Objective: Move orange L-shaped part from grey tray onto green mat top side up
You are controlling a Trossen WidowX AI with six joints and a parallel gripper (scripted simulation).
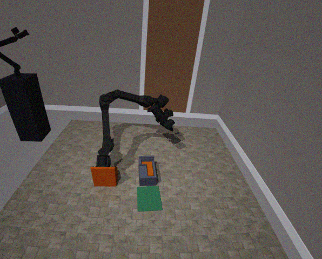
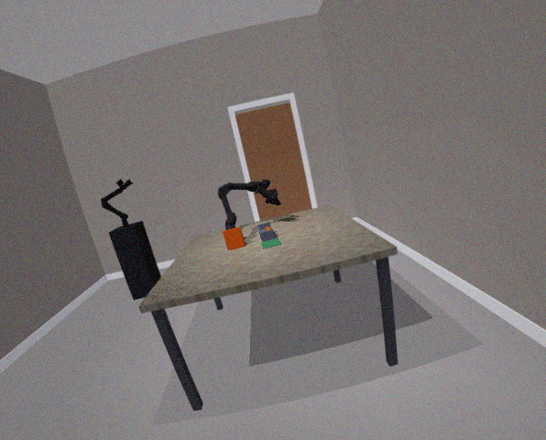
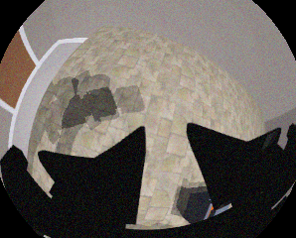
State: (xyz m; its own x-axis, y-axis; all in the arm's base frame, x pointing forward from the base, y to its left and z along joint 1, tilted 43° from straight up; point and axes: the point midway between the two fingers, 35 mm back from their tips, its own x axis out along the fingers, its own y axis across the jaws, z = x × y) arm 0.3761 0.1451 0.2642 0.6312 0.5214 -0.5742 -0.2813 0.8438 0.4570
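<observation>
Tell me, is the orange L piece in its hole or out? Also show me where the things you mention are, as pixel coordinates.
In: in the top view the orange L-shaped part (image 1: 149, 169) lies inside the outline of the grey tray (image 1: 148, 181), no end visibly raised.

Top and exterior views share the table, the former nearer, both facing the door.

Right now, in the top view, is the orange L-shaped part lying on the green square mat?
No, the orange L-shaped part sits in the grey tray.
</observation>
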